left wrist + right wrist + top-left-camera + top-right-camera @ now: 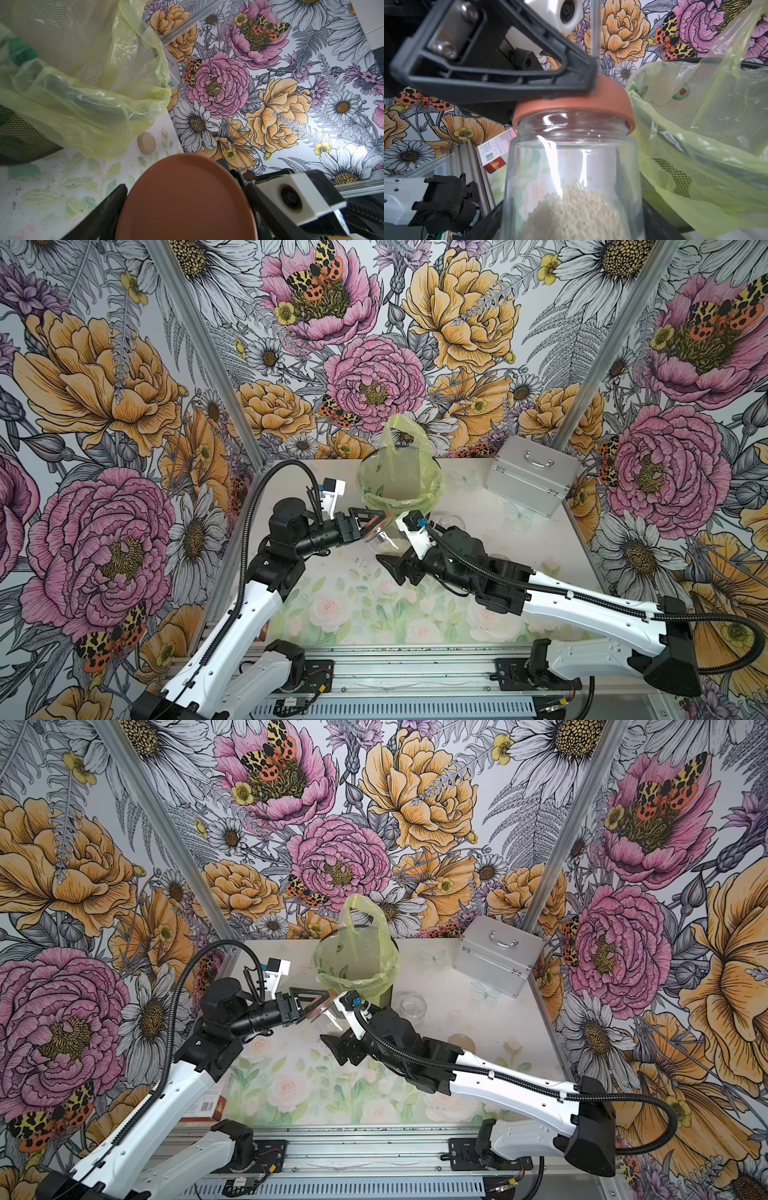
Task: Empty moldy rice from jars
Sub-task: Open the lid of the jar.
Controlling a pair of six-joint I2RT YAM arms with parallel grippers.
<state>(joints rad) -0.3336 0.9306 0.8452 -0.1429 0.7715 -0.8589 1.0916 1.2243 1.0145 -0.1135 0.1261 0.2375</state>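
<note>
Lid [187,199] edge in left jaws, jar [571,162] just beside bin [415,506] rim

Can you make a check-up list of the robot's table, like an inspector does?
Surface: flowery table mat, small dark specks.
Job's things: jar with rice, copper lid sitting on its neck; second jar lidless, looks empty; beige lid lying on the mat.
Clutter: mesh bin with yellow-green bag; silver case; red-and-white box.
Grippers: left gripper shut on the copper lid; right gripper shut on the jar.
Cables: black hoses on both arms.
Surroundings: flowered walls.
</note>
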